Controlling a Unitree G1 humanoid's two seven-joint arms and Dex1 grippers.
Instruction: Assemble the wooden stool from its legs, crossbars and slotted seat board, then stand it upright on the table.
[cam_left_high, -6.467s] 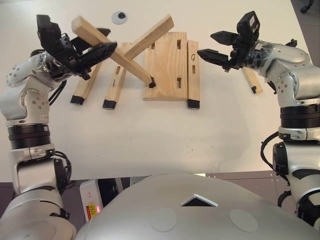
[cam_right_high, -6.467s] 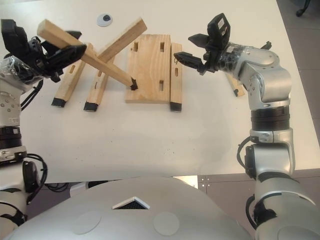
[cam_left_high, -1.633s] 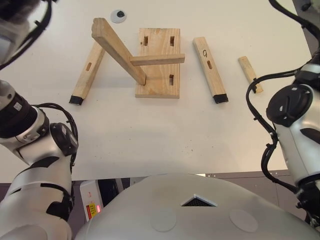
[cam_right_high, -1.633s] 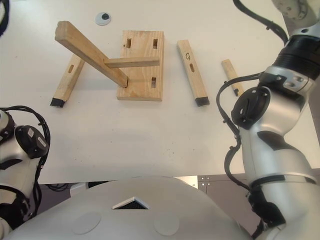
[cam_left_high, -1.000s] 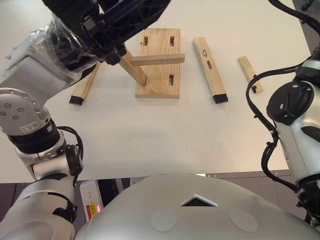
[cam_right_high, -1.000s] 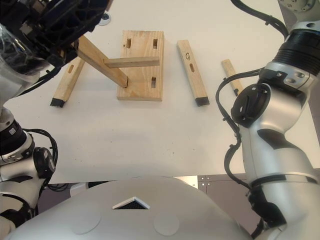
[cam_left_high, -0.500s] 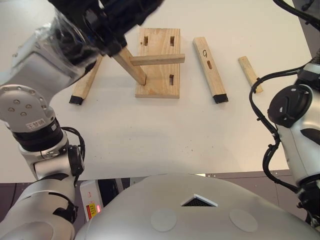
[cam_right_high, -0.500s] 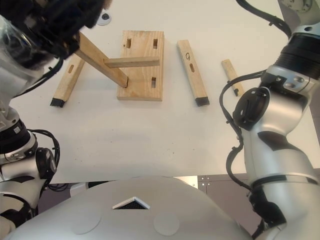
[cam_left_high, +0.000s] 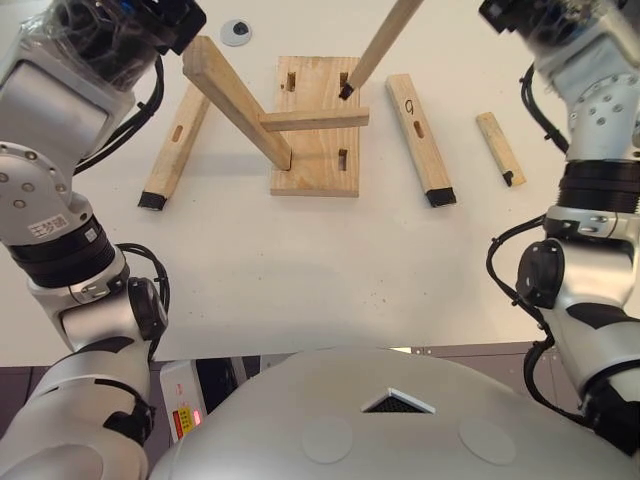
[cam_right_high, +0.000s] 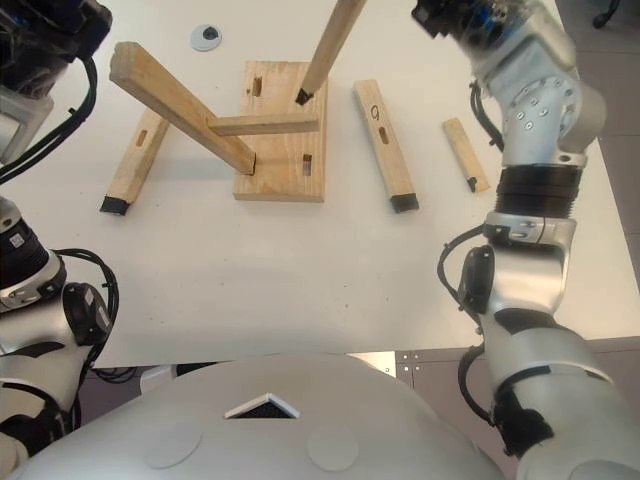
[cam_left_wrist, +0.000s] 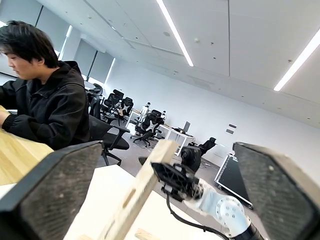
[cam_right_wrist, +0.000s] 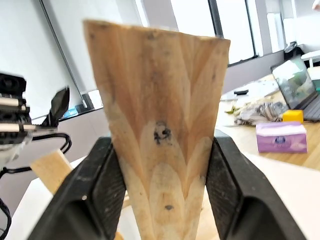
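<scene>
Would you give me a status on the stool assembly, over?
Left gripper open, near the tilted leg. Right gripper shut on pale wooden leg, black-capped tip at a far slot of the slotted seat board. Wooden crossbar juts alongside.

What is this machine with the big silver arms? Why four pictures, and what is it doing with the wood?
It is a robot shaped like a person. Two pictures come from cameras in its head, looking down on the white table; two from cameras on its wrists. On the table lies the seat board, a slanted leg standing in it, a crossbar stuck into that leg. A loose leg lies left of it, a marked leg and short bar right. The right gripper pinches a fourth leg; the left gripper is open.
</scene>
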